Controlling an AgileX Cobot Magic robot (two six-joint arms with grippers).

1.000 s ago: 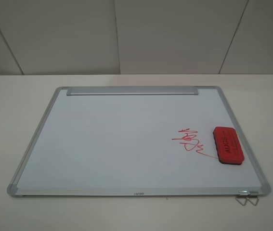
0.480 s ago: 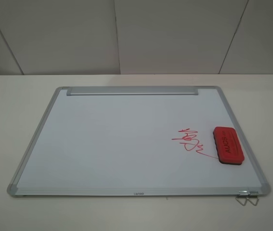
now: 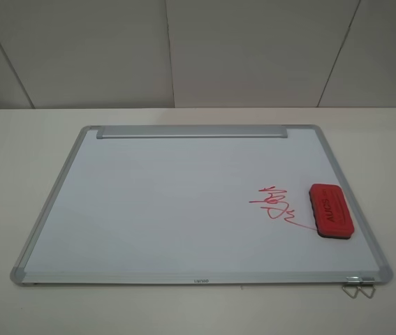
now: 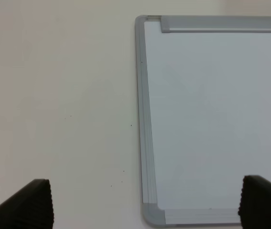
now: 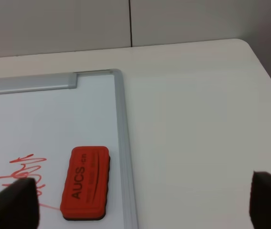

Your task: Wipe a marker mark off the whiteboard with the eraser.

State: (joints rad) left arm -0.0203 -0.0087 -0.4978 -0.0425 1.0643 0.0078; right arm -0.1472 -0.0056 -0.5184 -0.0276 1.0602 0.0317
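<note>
The whiteboard (image 3: pixel 177 202) lies flat on the table, its silver tray bar (image 3: pixel 192 132) along the far edge. The red eraser (image 3: pixel 331 210) rests on the board near its right frame, lettering up; it also shows in the right wrist view (image 5: pixel 85 182). Beside it is a spiky red scribble (image 3: pixel 274 203) whose long straight tail runs to the eraser. No other marker mark shows in any view. My left gripper (image 4: pixel 149 202) hangs open over the board's near-left corner (image 4: pixel 153 215). My right gripper (image 5: pixel 140 200) is open above the board's right frame, nothing between its fingers (image 5: pixel 269 200). Neither arm appears in the exterior view.
A metal clip (image 3: pixel 360 285) sticks out at the board's near-right corner. The white table (image 3: pixel 23 160) extends around the board on all sides, with a pale wall behind. The table's right edge (image 5: pixel 264 62) shows in the right wrist view.
</note>
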